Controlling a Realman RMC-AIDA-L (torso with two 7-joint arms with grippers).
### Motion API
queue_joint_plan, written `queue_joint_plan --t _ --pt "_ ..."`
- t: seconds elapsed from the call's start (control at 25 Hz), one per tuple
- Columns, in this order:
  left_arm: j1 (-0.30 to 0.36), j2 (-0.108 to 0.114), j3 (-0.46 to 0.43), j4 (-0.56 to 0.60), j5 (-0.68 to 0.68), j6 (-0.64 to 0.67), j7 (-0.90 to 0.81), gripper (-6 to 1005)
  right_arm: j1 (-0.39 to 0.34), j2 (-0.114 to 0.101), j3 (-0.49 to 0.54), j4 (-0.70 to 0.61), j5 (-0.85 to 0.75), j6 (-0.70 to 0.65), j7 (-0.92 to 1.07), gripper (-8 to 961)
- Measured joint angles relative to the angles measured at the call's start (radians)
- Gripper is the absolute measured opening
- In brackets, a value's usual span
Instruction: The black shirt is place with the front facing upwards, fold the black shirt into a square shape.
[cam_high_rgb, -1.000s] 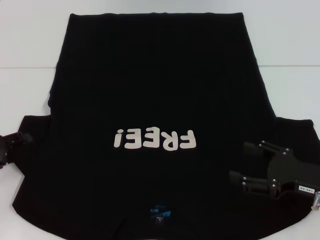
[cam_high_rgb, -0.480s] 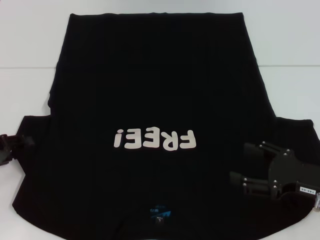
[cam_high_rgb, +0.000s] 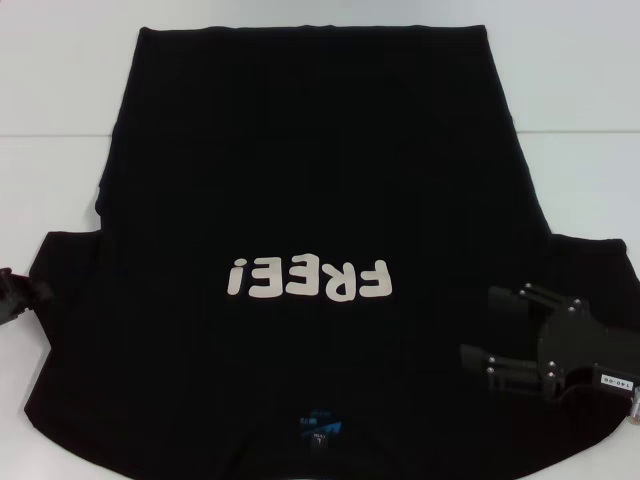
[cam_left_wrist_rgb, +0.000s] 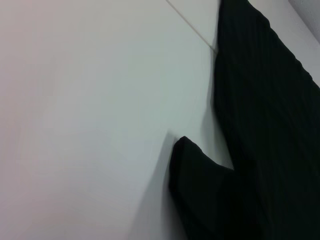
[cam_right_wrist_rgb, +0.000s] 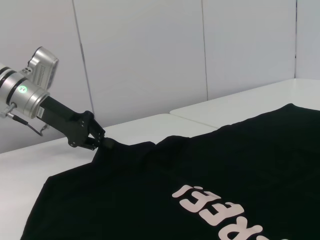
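Observation:
The black shirt lies flat on the white table, front up, with white letters "FREE!" and a small blue neck label at the near edge. My left gripper is at the shirt's left sleeve. In the right wrist view, the left gripper is closing on the sleeve's edge, which is lifted to a small peak. My right gripper is open and empty, hovering over the shirt by the right sleeve. The left wrist view shows the sleeve and the shirt's side.
A seam line crosses the white table behind the sleeves. Bare table lies left, right and behind the shirt. A white panelled wall stands beyond the table in the right wrist view.
My left gripper has nearly closed at the sleeve's edge. The right gripper has barely moved.

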Motion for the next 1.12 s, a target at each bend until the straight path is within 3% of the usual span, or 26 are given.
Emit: queue_joint_plan --t 0.08,0.52,0.96,1.12 --pt "0.000 0.000 0.000 0.000 0.000 -0.001 0.001 117 0.000 0.000 0.000 -0.001 0.000 0.000 0.000 925" --pt "0.003 0.002 -0.008 0.022 -0.004 0.000 0.004 29 0.002 0.000 0.001 0.000 0.016 -0.016 0.000 924" --pt "-0.012 0.042 -0.011 0.112 -0.001 0.035 -0.031 51 0.000 0.000 0.002 0.001 0.028 -0.020 0.000 924" --pt "-0.025 0.045 -0.003 0.112 -0.001 0.055 -0.034 59 0.000 0.002 0.002 0.002 0.028 -0.020 0.000 924"
